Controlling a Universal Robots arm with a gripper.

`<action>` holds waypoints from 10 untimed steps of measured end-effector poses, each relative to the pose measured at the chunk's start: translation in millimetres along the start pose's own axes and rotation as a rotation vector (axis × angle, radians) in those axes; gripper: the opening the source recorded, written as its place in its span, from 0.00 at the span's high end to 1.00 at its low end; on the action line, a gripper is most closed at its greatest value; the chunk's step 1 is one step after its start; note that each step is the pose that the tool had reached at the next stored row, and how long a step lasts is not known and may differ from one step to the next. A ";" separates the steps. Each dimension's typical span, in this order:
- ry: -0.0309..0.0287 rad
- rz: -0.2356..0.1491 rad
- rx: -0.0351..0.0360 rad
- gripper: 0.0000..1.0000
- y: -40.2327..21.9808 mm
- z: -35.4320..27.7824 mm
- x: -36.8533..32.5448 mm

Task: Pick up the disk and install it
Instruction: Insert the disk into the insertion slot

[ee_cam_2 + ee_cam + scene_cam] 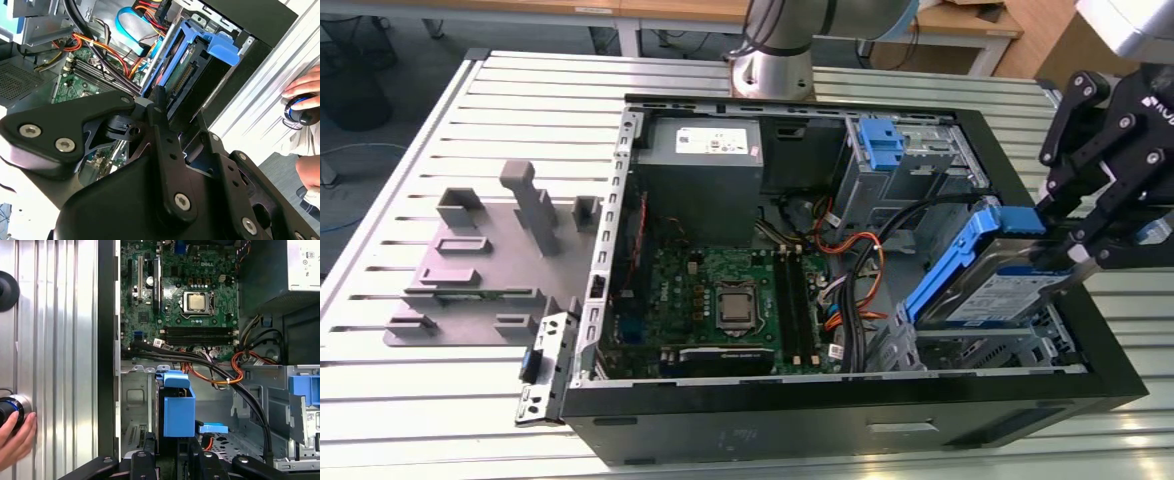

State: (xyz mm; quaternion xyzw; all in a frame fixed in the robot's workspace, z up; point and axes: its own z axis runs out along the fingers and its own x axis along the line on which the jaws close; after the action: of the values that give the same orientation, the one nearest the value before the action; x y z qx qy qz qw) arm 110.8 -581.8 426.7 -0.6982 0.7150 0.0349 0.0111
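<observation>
Disk [1003, 290], silver with a blue carrier rail [947, 265], is sitting tilted, one end raised at the jaws and the other reaching down into the drive bay [974, 348] of the open computer case [854, 420]. The gripper [1065, 252] is standing over that raised end, and its jaws appear to be pinching the disk by its edge, though the contact is partly hidden. In the second wrist view one black finger [161, 120] is running right up against the carrier's end. Just beyond the jaws, black and orange cables [861, 265] are looping past the bay. Farther from the jaws, the green motherboard [734, 300] is lying on the case floor, with the grey power-supply box [700, 150] past it. Well away from the jaws, outside the case, a grey fixture [480, 250] is resting on the slatted table [400, 400]. In the first wrist view a person's hand [14, 435] is touching a round blue-ringed knob [7, 410] beside the case
</observation>
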 end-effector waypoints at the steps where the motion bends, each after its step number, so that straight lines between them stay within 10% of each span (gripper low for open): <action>1: 0.0000 0.000 0.0000 0.65 -0.1 1.9 0.1; 10: -0.0001 0.000 0.0000 0.65 -0.6 18.2 1.2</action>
State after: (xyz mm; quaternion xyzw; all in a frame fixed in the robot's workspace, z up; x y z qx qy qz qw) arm 110.7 -581.8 408.5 -0.6981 0.7150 0.0350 0.0111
